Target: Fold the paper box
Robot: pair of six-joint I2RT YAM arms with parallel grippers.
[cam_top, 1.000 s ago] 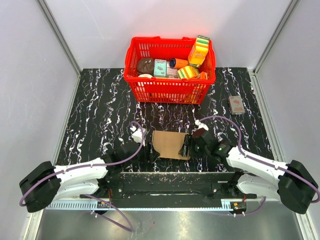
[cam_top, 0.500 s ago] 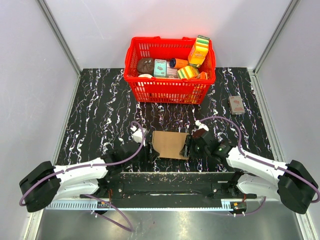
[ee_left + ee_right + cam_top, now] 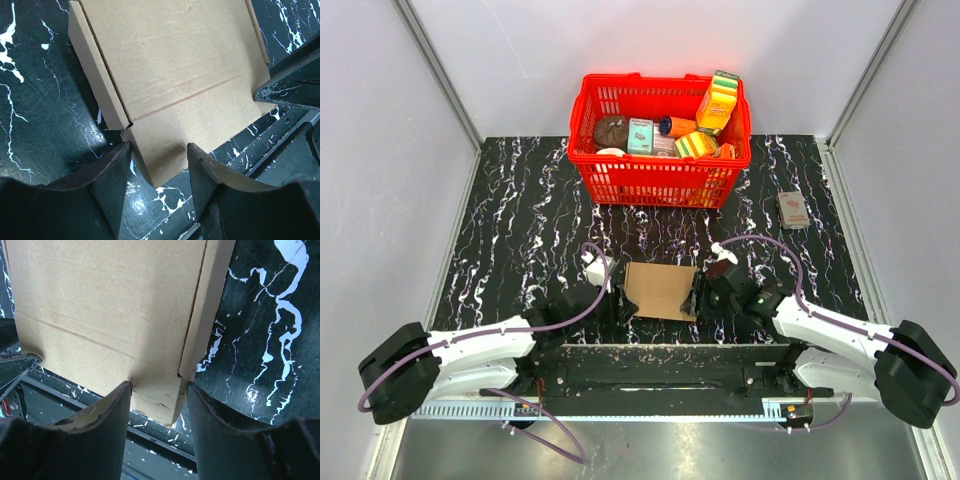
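The paper box [image 3: 660, 290] lies flat on the table [image 3: 520, 200], midway along its near edge. The left gripper [image 3: 158, 150] and right gripper [image 3: 157, 387] stand half open, each straddling a near corner and clamping nothing. Likely step: seizing the near flap. Next: pinch, then lift together.

The paper box [image 3: 660, 289] lies flat between my left gripper [image 3: 619, 303] and right gripper [image 3: 699, 297]. Behind it I see a red basket [image 3: 650, 182].
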